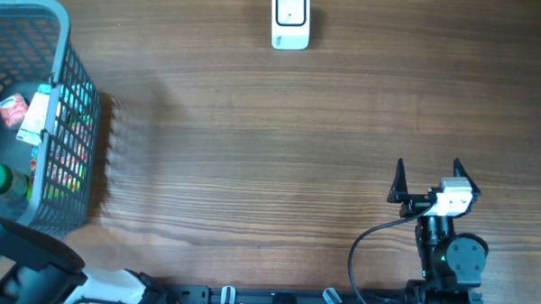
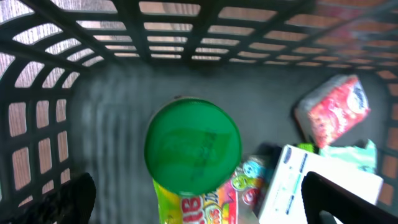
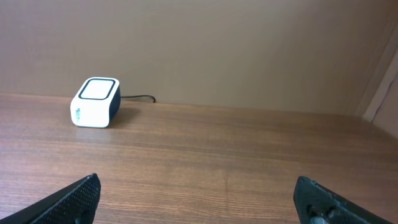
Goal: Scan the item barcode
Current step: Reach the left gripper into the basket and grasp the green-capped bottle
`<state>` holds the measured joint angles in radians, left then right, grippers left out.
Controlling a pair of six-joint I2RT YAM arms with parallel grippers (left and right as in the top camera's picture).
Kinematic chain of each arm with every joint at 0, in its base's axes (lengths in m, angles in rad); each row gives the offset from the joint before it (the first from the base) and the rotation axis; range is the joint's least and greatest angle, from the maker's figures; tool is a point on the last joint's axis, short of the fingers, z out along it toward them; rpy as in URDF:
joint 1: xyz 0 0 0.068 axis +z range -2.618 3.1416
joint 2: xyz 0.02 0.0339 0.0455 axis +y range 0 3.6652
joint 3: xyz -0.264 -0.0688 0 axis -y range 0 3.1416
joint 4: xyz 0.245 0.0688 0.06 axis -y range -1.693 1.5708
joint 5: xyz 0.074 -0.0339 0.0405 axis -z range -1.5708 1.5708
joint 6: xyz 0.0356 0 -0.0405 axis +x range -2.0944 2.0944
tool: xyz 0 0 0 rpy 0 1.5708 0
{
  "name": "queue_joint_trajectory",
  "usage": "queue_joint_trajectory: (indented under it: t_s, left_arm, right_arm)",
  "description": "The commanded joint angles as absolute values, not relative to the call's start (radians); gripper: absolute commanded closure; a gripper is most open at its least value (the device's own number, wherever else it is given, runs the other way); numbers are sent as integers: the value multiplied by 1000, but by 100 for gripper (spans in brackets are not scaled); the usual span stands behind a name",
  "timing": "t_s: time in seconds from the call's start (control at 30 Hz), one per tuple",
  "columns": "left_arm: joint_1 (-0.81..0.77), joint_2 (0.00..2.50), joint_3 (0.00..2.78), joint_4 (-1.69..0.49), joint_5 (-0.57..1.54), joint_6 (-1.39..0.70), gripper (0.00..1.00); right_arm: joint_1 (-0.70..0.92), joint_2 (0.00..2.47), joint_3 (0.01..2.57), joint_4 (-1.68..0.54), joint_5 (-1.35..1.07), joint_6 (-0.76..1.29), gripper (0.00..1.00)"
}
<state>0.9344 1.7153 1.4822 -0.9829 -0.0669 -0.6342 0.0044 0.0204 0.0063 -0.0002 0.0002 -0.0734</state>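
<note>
Item: green-capped bottle (image 2: 193,147), upright in the basket (image 1: 69,118) at the left, crowded by a colourful packet (image 2: 333,109).
Left gripper (image 2: 208,205): spread wide above the cap, empty.
Right gripper (image 1: 428,171): spread, empty, near right.
Risk: the fingers may snag the basket wall or pinch a neighbouring item, because the bottle is crowded.

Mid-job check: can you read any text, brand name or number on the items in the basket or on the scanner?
Nothing reads cleanly.
On the colourful pack under the green lid: large letters, cut off and blurred.
On the white box: a blue logo, too blurred.
On the red pouch: print too blurred.
On the scanner: small green marks on its side, too small.
</note>
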Motion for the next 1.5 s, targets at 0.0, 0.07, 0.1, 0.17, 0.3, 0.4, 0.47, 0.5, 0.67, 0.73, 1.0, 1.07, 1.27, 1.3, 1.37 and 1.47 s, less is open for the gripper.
queue_joint_trajectory:
  t_s: [0.0, 0.07, 0.1, 0.17, 0.3, 0.4, 0.47, 0.5, 0.67, 0.73, 1.0, 1.07, 1.27, 1.3, 1.37, 1.47]
  left_arm:
    - [913, 1768, 1491, -968, -155, -558, 0]
    - [884, 1795, 1491, -960, -179, -547, 0]
    - [869, 1807, 1491, -958, -181, -559, 0]
    - [847, 1833, 1491, -957, -181, -593, 0]
    - [836, 1865, 1491, -957, -181, -593, 0]
    - [836, 1874, 1491, -954, -181, -611, 0]
    - [836, 1891, 1491, -953, -181, -612, 0]
    - [836, 1898, 1491, -953, -181, -612, 0]
    - [837, 1943, 1490, -938, -235, -611, 0]
    - [838, 1943, 1490, -938, -300, -611, 0]
    - [840, 1953, 1490, -924, -327, -607, 0]
    - [839, 1968, 1490, -919, -325, -607, 0]
    - [839, 1979, 1490, -940, -311, -607, 34]
    - [839, 1976, 1491, -953, -311, -607, 38]
    - [839, 1946, 1493, -960, -311, -607, 42]
    - [839, 1843, 1504, -962, -310, -607, 37]
  right_arm:
    - [9, 14, 5, 5, -8, -78, 0]
    - [9, 14, 5, 6, -9, -78, 0]
    - [9, 14, 5, 6, -8, -78, 0]
    - [9, 14, 5, 6, -8, -78, 0]
    - [9, 14, 5, 6, -8, -78, 0]
    - [9, 14, 5, 6, -8, -79, 0]
    - [9, 14, 5, 6, -8, -78, 0]
    - [9, 14, 5, 5, -8, -78, 0]
    - [9, 14, 5, 5, -8, -78, 0]
    - [9, 14, 5, 5, -8, -78, 0]
    - [9, 14, 5, 5, -8, -78, 0]
    - [9, 14, 5, 5, -8, -78, 0]
    - [9, 14, 5, 5, -8, -78, 0]
    - [9, 14, 5, 6, -8, -78, 0]
    - [9, 14, 5, 6, -8, -78, 0]
    - [9, 14, 5, 6, -8, -79, 0]
